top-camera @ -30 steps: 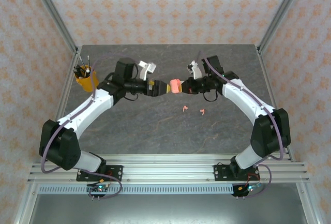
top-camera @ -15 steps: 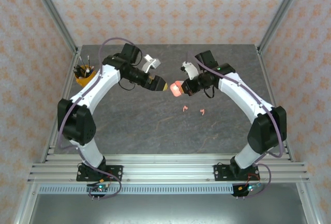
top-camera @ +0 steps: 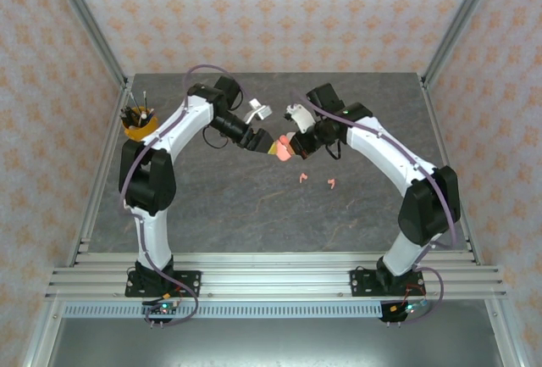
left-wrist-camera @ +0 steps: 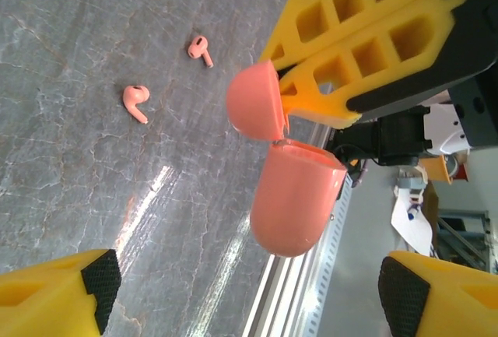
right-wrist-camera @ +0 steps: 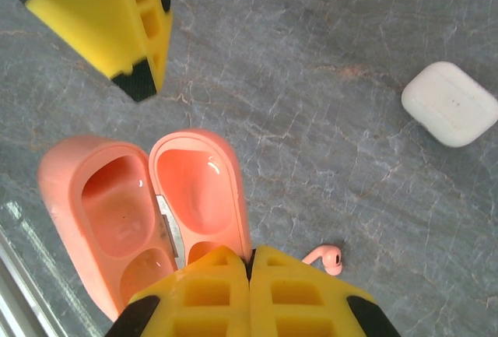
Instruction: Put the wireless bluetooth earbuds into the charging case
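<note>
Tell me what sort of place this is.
Probably a robot lab test cell: a left arm and a right arm bolted to an aluminium rail at the edge of a stone-look table, boxed in by metal frame posts and patterned wall panels.

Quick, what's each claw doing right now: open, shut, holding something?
Left claw: open, holding nothing.
Right claw: closed, pinching the lid of the open pink charging case.
</note>
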You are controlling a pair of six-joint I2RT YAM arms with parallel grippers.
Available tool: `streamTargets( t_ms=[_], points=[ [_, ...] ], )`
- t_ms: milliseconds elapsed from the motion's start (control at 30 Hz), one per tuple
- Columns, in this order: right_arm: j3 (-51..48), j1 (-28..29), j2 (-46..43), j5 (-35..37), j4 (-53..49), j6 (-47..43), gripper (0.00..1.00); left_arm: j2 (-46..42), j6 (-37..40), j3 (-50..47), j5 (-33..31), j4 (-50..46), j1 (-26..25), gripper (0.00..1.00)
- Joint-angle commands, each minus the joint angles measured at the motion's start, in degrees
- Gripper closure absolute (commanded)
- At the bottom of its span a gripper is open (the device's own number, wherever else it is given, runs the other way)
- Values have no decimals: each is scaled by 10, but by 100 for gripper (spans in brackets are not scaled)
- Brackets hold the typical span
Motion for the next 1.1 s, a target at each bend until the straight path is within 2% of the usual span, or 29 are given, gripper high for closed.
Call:
streamTargets(
  t_ms=[0, 200, 467, 567, 1067],
  points=[
    [-14, 4, -12, -5, 60, 6, 100, 10, 40, 30, 36, -48, 3, 13],
    [-27, 18, -9, -5, 88, 10, 100, 36, 81, 63, 42, -100, 3, 18],
    [-22, 32, -1, 17, 84, -7, 100, 58, 120, 83, 53, -146, 3, 32],
    [-23, 41, -2, 47, 76, -25, 100, 66, 132, 92, 56, -163, 3, 36],
    [-42, 51, -22, 91, 82, -49, 100, 96, 162, 119, 59, -206, 3, 53]
  ],
)
